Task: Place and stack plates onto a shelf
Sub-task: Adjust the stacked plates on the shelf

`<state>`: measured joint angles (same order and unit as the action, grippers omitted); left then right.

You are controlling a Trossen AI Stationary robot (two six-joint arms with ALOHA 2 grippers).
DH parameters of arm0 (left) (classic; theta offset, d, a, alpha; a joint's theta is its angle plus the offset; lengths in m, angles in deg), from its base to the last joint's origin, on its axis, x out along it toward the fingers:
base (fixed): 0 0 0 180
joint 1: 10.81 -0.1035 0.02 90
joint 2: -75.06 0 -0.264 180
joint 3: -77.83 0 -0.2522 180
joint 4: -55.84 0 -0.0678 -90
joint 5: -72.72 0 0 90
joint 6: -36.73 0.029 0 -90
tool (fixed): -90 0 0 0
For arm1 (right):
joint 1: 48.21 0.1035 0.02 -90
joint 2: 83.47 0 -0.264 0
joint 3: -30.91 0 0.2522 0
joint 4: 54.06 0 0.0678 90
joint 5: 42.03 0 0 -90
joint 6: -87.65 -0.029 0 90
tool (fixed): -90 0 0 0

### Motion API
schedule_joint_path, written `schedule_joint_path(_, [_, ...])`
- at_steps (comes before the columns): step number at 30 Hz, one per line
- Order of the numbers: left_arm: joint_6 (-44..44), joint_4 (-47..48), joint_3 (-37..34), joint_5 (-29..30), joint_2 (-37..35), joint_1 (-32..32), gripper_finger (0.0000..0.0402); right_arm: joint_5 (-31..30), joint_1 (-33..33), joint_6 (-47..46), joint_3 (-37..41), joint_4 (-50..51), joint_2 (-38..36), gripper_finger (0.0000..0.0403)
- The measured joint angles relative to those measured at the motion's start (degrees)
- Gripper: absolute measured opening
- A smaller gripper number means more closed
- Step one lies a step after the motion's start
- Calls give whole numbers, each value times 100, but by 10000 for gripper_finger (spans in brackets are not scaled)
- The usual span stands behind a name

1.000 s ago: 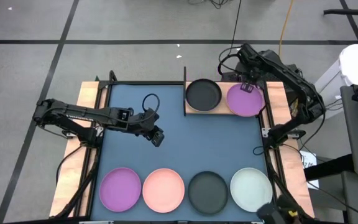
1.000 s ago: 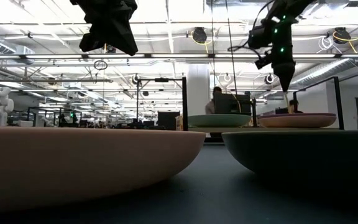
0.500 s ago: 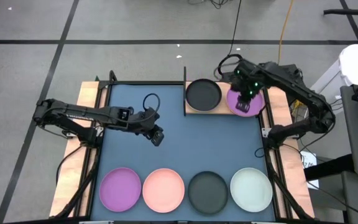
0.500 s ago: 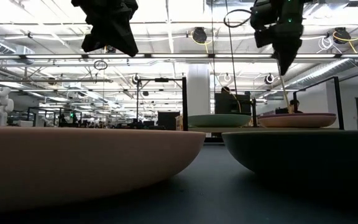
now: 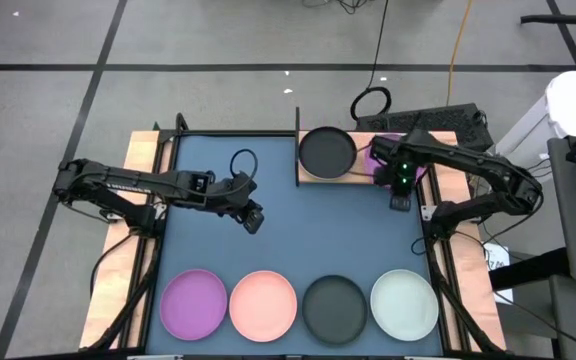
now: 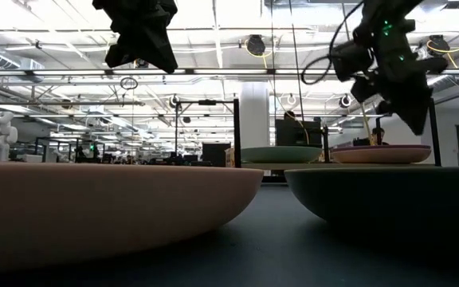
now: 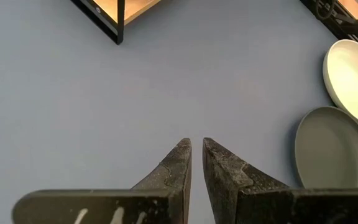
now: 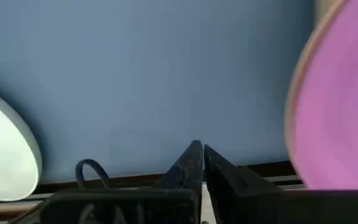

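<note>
Four plates point(image 5: 327, 151) on shelf point(image 5: 313, 178); right pincer point(image 5: 400, 203) clenched empty; left pincer point(image 5: 255, 225) nearly closed.

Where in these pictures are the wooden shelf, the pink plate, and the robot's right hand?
Wooden shelf point(image 5: 356, 176): view from above, bare wood strip along its near edge.
Pink plate point(image 5: 263, 305): view from above, centre of the plate.
Right hand point(image 5: 401, 203): view from above, tip of its closed fingers.

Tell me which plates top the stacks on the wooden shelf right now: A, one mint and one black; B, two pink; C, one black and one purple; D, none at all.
C: in the high view a black plate tops a stack on the shelf with a purple plate beside it, partly hidden by the right arm.
</note>
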<state>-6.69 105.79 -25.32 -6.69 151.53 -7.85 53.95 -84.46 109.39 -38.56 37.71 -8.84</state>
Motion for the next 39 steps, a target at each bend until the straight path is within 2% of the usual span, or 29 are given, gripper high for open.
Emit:
schedule_joint_path(8, [90, 0, 1, 10, 0, 0, 44, -598, 0, 181, 515, -551, 0, 1])
schedule_joint_path(12, [92, 0, 1, 24, 0, 0, 44, -659, -2, 194, 605, -790, 0, 0])
schedule_joint_path(18, [94, 0, 2, 26, 0, 0, 44, -1075, -4, 161, 626, -1149, 0, 0])
schedule_joint_path(39, [96, 0, 2, 37, 0, 0, 44, -1224, -2, 148, 626, -2048, 53, 0])
